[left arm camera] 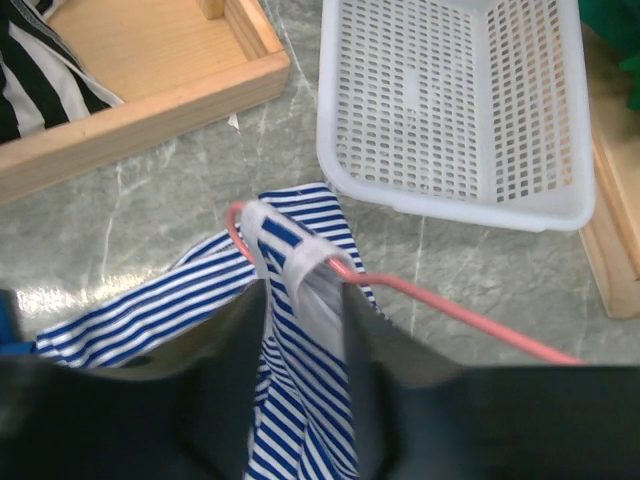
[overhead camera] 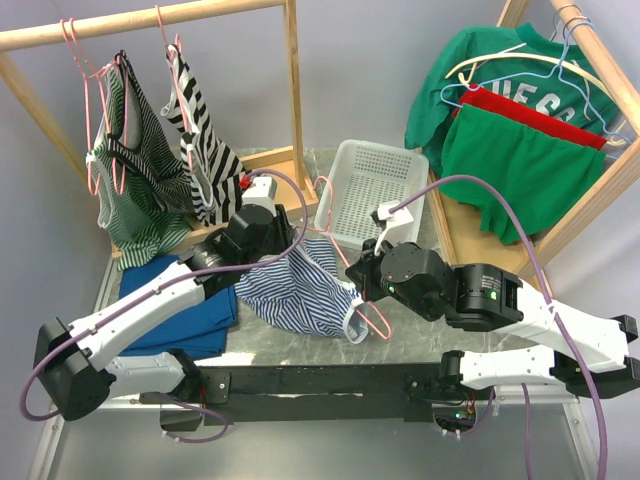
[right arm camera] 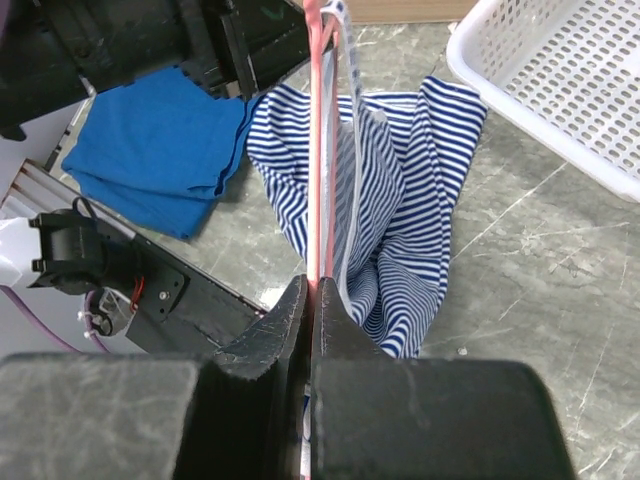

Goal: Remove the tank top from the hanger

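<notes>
Right gripper [right arm camera: 310,290] pinching pink hanger [right arm camera: 316,150], left gripper [left arm camera: 305,295] straddling tank top strap [left arm camera: 300,255], grip unclear, basket rim [left arm camera: 450,205] near ahead

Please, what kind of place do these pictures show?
Probably a robot test bench staged as a laundry corner: a wooden rack hung with striped tops, a white plastic basket, and two robot arms bolted to the table.

Left arm [overhead camera: 150,305]: stretched forward and to the right, held well above the table.
Left gripper [left arm camera: 302,292]: fingers partly apart, angled downward.
Right arm [overhead camera: 520,305]: reaching leftward, wrist bent.
Right gripper [right arm camera: 310,290]: fingers pinched tight on hanger [right arm camera: 316,150].
</notes>
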`<state>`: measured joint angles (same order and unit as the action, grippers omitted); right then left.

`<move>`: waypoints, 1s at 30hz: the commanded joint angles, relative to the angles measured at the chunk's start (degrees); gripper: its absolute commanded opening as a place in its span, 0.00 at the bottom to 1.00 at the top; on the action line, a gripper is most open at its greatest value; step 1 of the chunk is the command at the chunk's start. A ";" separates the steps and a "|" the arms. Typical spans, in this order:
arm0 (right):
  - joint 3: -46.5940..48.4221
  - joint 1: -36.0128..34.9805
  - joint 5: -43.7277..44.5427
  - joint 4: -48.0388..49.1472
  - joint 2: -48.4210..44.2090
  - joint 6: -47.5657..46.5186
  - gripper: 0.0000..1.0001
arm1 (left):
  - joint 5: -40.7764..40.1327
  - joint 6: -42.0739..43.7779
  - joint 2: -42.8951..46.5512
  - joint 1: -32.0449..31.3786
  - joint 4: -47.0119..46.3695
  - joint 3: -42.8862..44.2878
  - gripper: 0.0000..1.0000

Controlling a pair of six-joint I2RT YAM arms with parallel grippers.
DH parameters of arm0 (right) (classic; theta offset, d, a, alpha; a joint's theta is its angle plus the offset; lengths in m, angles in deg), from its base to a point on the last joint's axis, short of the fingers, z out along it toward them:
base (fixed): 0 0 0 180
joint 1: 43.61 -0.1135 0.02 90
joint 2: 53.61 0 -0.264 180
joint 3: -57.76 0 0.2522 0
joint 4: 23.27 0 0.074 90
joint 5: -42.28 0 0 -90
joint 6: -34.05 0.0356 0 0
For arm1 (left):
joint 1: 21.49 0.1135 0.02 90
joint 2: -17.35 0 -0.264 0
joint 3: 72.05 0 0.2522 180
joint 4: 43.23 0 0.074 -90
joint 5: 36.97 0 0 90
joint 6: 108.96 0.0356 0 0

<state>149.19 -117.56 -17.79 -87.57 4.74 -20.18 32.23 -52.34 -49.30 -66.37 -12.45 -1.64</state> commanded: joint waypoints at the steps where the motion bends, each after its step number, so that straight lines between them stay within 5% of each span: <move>1: 2.31 -0.58 1.18 2.91 -1.74 -0.44 0.00 | 0.32 1.31 -1.02 0.85 -1.81 3.12 0.32; 9: 1.52 -0.67 0.74 2.82 -3.24 -0.09 0.00 | 0.50 1.66 -1.72 1.38 -1.02 2.68 0.02; 20: 3.80 -2.86 -2.69 -1.40 -1.40 -1.05 0.00 | 1.80 3.50 -4.53 10.33 -0.14 5.49 0.01; 30: 1.88 -4.97 5.92 2.55 -5.78 0.35 0.00 | 4.80 1.40 -6.04 11.66 3.20 3.13 0.01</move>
<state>150.24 -121.56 -16.41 -88.69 3.56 -20.62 37.69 -50.53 -55.49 -55.68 -10.66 2.47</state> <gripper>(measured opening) 0.031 0.024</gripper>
